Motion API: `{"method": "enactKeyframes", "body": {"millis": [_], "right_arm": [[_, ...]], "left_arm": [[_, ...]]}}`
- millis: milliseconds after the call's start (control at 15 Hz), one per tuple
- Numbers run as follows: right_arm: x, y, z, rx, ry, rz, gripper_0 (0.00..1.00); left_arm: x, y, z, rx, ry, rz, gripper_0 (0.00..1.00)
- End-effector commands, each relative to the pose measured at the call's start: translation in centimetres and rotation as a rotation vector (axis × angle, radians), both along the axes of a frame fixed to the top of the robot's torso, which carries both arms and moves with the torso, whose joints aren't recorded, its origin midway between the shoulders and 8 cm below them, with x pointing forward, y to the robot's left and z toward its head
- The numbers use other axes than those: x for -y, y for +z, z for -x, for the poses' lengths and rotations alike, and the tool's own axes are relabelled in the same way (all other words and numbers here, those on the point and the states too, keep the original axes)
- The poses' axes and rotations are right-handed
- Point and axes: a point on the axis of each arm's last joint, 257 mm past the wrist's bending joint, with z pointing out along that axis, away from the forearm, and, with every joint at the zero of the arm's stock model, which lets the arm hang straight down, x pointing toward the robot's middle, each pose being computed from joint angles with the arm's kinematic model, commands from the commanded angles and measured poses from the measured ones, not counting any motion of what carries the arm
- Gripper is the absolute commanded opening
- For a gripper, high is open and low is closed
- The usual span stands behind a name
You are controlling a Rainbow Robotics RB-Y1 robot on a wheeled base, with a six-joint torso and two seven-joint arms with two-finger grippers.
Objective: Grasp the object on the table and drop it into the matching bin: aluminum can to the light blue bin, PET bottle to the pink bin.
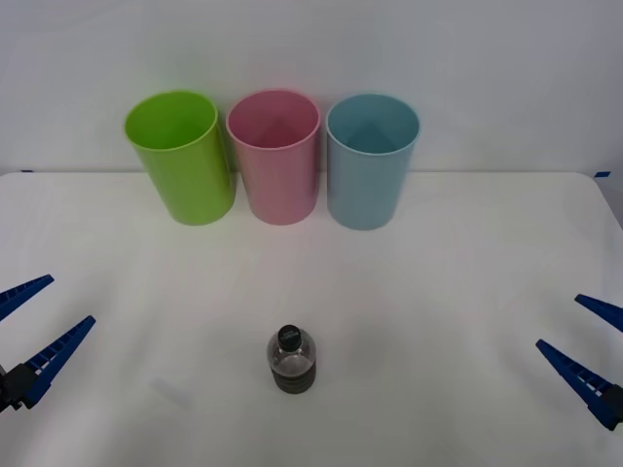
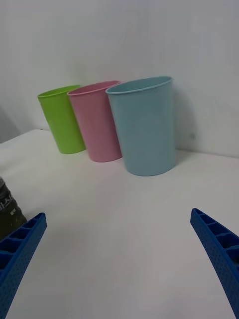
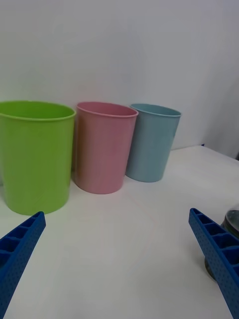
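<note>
Bench [image 1: 467,292], white and broad, carries everything here, and the front view lays it out from the robot's left to its right. The left gripper [image 1: 29,326] hovers well above the near left edge, its blue ribbed fingers spread wide with nothing between them. Ahead of it and toward the middle stands the lime green bin [image 1: 180,156], with the pink bin [image 1: 275,156] touching or nearly touching it, then the light blue bin [image 1: 370,161] just beside that; all three stand upright in a row at the far side of the bench. The PET bottle [image 1: 291,360] stands upright between the two grippers, well apart from both and well short of the bins, its black cap on and its lower half dark. The right gripper [image 1: 584,345] hovers over the near right edge, also wide open and holding nothing.

The front view looks down into the bins' open mouths; the wrist views show their tapered sides instead. From the left wrist, the lime green bin [image 3: 35,154] is nearest, the pink bin [image 3: 103,147] next and the light blue bin [image 3: 152,142] farthest, with the bottle [image 3: 230,227] partly hidden behind one finger. From the right wrist the order reverses: light blue bin [image 2: 144,127] nearest, then the pink bin [image 2: 97,122] and the lime green bin [image 2: 62,119], and the dark lower part of the bottle [image 2: 9,209] shows at the frame's edge.
</note>
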Motion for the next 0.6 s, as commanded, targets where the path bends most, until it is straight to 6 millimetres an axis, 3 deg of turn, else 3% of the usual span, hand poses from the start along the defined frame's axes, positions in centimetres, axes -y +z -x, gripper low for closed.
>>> {"method": "enactKeyframes", "body": {"millis": [67,400,600], "right_arm": [[-1.5,-1.7,0.5,-0.039,0.07,0.006,1.0],[-5.1,-4.5,1.2,-0.08,0.197,0.029,1.0],[-8.5,-5.4,1.5,-0.075,0.276,0.031,1.0]], "left_arm": [[0.0,0.0,0.0,0.0,0.0,0.0,1.0],[0.0,0.0,0.0,0.0,0.0,0.0,1.0],[0.0,0.0,0.0,0.0,0.0,0.0,1.0]]}}
